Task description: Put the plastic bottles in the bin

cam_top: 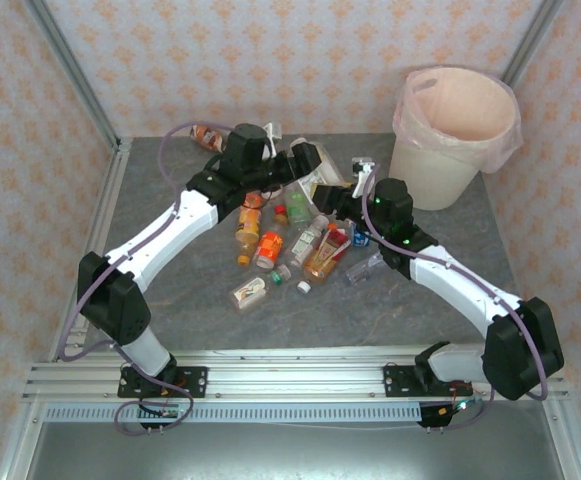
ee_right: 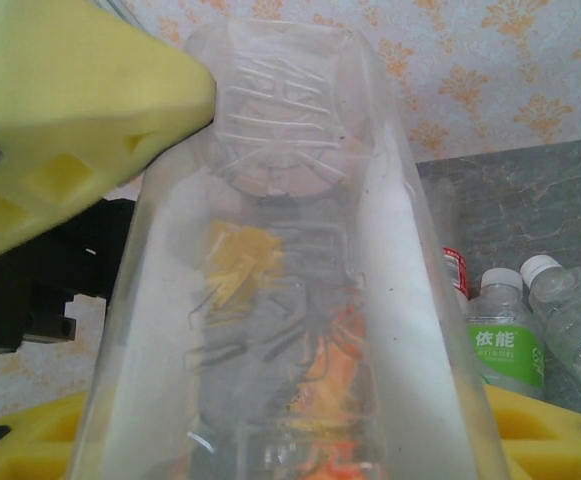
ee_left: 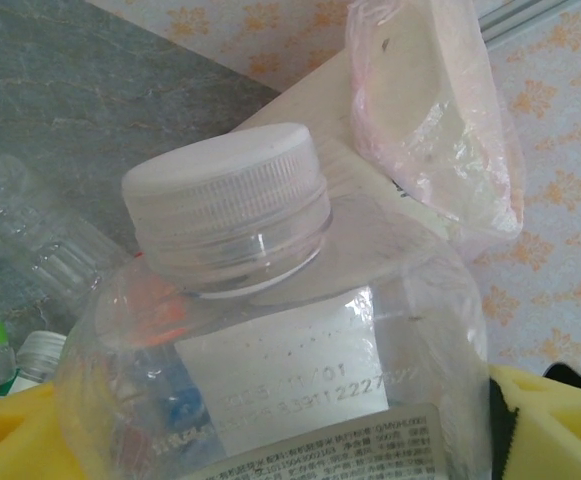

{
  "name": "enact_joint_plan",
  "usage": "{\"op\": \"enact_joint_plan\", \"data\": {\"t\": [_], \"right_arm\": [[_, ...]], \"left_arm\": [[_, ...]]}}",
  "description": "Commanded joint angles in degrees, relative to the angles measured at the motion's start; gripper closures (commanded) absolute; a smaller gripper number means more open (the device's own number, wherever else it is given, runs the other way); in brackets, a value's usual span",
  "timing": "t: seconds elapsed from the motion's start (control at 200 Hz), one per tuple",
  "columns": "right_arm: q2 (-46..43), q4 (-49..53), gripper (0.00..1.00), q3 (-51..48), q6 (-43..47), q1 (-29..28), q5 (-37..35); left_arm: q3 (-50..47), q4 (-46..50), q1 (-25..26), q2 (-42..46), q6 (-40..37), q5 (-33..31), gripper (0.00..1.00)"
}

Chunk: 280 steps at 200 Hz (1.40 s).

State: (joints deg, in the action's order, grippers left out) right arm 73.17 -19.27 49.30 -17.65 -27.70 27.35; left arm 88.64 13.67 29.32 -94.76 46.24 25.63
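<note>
A clear plastic bottle with a white cap (ee_left: 230, 205) hangs above the table between both grippers (cam_top: 327, 187). My left gripper (ee_left: 280, 445) stands around its shoulder, and a thin dark gap shows at the right finger (ee_left: 555, 425). My right gripper (ee_right: 290, 445) is shut on the other end of the same bottle (ee_right: 290, 300), whose base points at the wall. The left gripper's yellow finger (ee_right: 70, 110) shows beside that base. Several more bottles lie in a heap (cam_top: 290, 245) on the table. The bin (cam_top: 457, 130) stands at the back right.
The pink-lined bin rim (ee_left: 425, 130) is close behind the held bottle. A green-labelled bottle (ee_right: 505, 345) and a clear one (ee_right: 575, 315) lie below to the right. One orange-labelled bottle (cam_top: 208, 135) lies apart at the back left. Metal frame posts (cam_top: 80, 85) border the grey table.
</note>
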Motion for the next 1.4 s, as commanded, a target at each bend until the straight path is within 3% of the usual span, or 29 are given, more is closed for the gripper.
{"op": "enact_joint_plan", "data": {"t": [0.0,0.195,0.295,0.545,0.796,1.021,1.201,1.396], "right_arm": [[-1.70,1.99,0.55,0.71,2.83,-0.08,-4.85],[-2.66,7.55,0.58,2.12,7.05,0.44,-8.08],[-2.54,12.22,0.59,4.75,9.47,2.18,-8.62],[-0.71,21.72,0.60,17.89,10.09,13.93,-10.30],[5.06,23.36,0.60,31.66,7.85,24.87,-9.91],[13.95,25.49,0.60,41.91,5.25,29.61,-12.43],[20.15,28.99,0.60,47.22,5.15,32.90,-12.86],[25.36,33.99,0.59,52.13,5.28,37.93,-5.65]], "left_arm": [[7.27,6.75,0.26,0.34,-5.15,-0.40,0.05],[8.56,8.53,-0.63,2.50,-4.17,-6.99,0.00],[3.75,3.35,-1.36,5.06,-0.76,-10.57,0.00],[-6.15,1.16,-1.44,8.19,1.40,-22.59,0.00],[-10.00,2.06,-1.42,8.45,-0.34,-23.01,0.00],[-14.37,1.94,-1.50,11.18,0.25,-28.36,0.00],[-16.35,3.48,-1.96,12.75,-0.10,-26.86,0.00],[-15.62,9.56,-2.18,12.98,-2.66,-28.01,0.00]]}}
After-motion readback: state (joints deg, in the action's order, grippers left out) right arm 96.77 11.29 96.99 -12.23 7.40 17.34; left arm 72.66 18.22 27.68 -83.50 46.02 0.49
